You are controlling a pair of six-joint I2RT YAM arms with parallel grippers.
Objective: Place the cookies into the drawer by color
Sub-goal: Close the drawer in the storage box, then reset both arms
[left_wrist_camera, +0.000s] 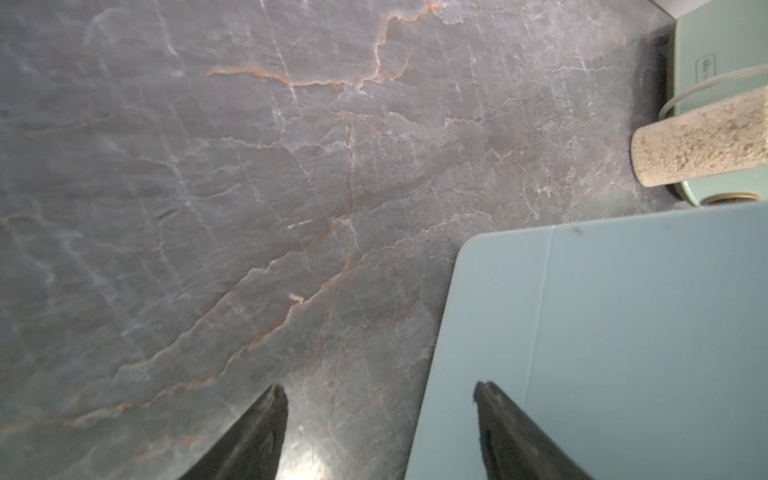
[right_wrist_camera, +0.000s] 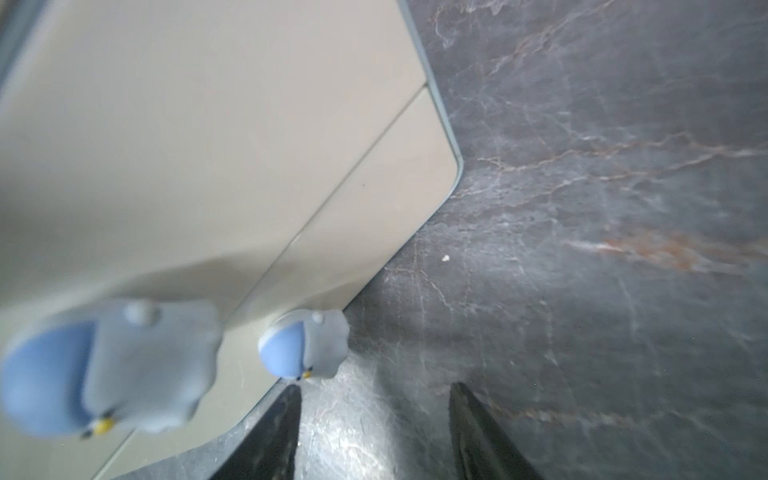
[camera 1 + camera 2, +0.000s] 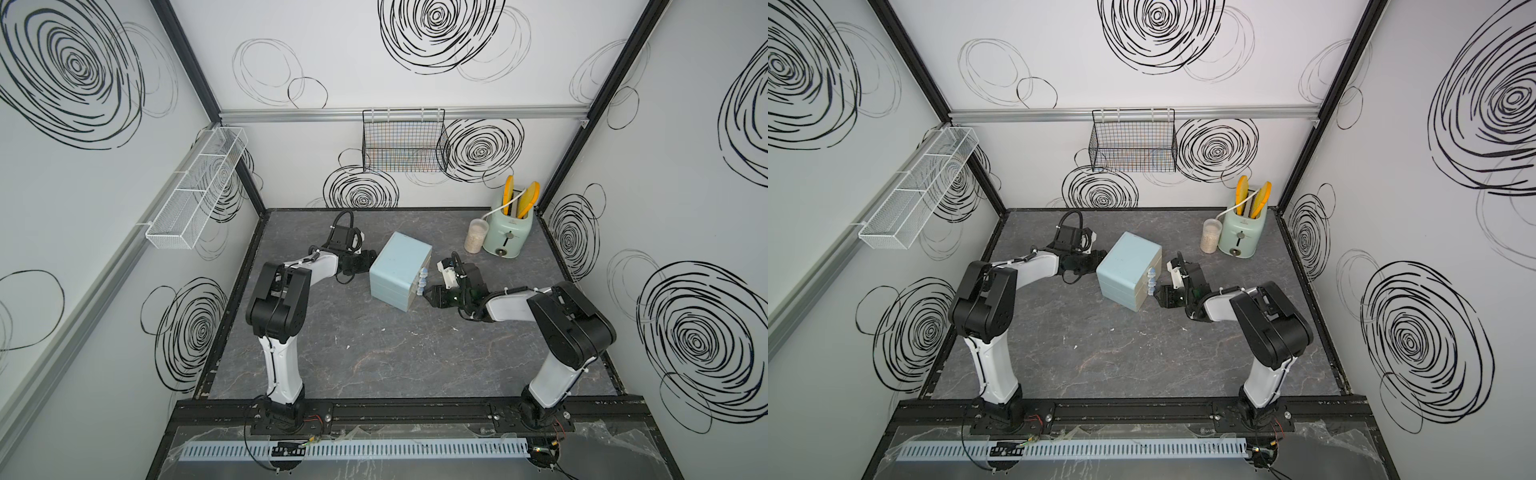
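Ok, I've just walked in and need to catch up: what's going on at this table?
Two robot arms flank a small pale-blue chest with three cream drawers on the dark marbled table. The left hand sits at the chest's back, open and empty. The right hand is at the drawer fronts, open, beside the lowest round blue knob but not gripping it. All the drawers look shut, and no cookie packets show in any view.
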